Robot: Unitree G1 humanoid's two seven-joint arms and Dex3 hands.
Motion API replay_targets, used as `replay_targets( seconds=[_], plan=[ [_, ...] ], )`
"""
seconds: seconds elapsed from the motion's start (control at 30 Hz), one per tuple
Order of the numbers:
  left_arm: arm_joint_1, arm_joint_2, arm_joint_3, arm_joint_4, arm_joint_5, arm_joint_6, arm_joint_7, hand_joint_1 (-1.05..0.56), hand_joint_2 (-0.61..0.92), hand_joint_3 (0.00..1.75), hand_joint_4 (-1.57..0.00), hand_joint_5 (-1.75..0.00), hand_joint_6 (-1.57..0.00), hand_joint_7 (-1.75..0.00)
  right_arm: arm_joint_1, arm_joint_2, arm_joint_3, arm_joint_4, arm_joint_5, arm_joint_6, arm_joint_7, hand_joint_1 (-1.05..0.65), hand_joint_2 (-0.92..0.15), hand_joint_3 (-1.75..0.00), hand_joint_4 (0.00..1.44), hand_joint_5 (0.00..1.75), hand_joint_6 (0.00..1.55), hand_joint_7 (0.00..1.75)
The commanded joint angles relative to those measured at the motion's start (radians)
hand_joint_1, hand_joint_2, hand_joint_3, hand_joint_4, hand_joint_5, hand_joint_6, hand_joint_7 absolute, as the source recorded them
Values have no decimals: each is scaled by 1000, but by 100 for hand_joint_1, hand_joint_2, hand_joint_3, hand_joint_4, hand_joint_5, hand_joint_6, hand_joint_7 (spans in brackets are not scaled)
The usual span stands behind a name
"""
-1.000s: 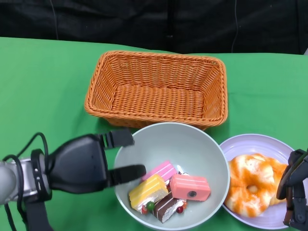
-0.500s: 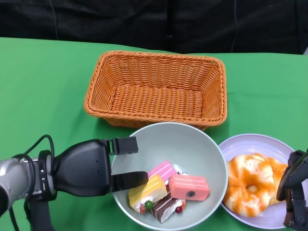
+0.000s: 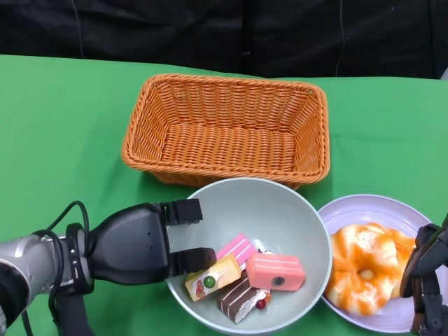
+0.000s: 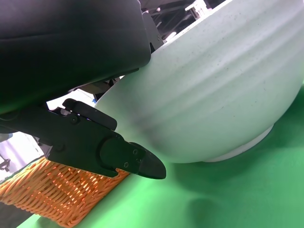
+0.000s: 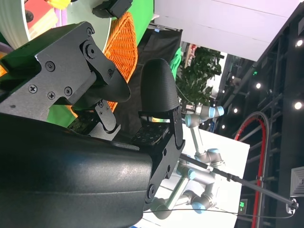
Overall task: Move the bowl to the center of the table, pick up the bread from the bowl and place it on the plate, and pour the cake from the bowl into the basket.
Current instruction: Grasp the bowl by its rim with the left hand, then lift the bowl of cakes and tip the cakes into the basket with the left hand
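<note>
The pale green bowl [image 3: 280, 185] stands in front of the orange basket [image 3: 227, 126] and holds several cake pieces: a yellow one [image 3: 210, 278], a pink one [image 3: 275, 271] and a chocolate one [image 3: 241, 299]. My left hand [image 3: 136, 243] is open around the bowl's left rim, with one finger inside against the yellow cake. The left wrist view shows the bowl's outer wall [image 4: 223, 95] with a finger [image 4: 118, 154] close under it. The bread [image 3: 364, 266] lies on the lilac plate [image 3: 364, 206] at the right. My right hand [image 3: 425, 280] hangs at the plate's right edge, fingers apart, holding nothing.
The basket is empty, and its front wall almost touches the bowl's far rim. Green cloth covers the table, with free room at the left and far right. The right wrist view shows my right hand's fingers [image 5: 159, 90], the basket [image 5: 121, 47] and the bowl's edge [image 5: 12, 23].
My left hand has sunk a little and closed slightly, still open around the bowl's left rim. Its inner finger has pushed the yellow cake, which has tipped and turned. The right hand has hardly moved.
</note>
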Motion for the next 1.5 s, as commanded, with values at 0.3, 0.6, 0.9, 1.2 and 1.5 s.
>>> replay_targets(
  seconds=[0.3,0.6,0.9,1.2,1.5],
  plan=[
    [-5,35,7,-58,-64,-45,-34,-41,88,1,-85,-161,-85,-107,8,-12,1,-15,13,-4,5,6,-52,-135,87,175,67,163],
    [65,117,83,-254,-149,-135,-150,-37,92,10,-99,-175,-74,-162,4,-12,0,-11,9,-6,3,8,-51,-138,88,175,67,164],
    [165,211,204,-477,-222,-230,-248,-36,92,21,-101,-175,-74,-167,0,-10,3,-5,16,-10,4,8,-50,-138,88,175,67,163],
    [262,245,332,-630,-278,-289,-372,-31,90,30,-103,-175,-72,-175,-1,-7,6,-2,13,-14,3,9,-50,-138,89,175,67,164],
    [369,277,461,-788,-356,-338,-547,-33,76,61,-101,-175,-77,-166,-6,-2,12,2,-5,-19,-7,8,-50,-139,89,175,67,165]
  ],
)
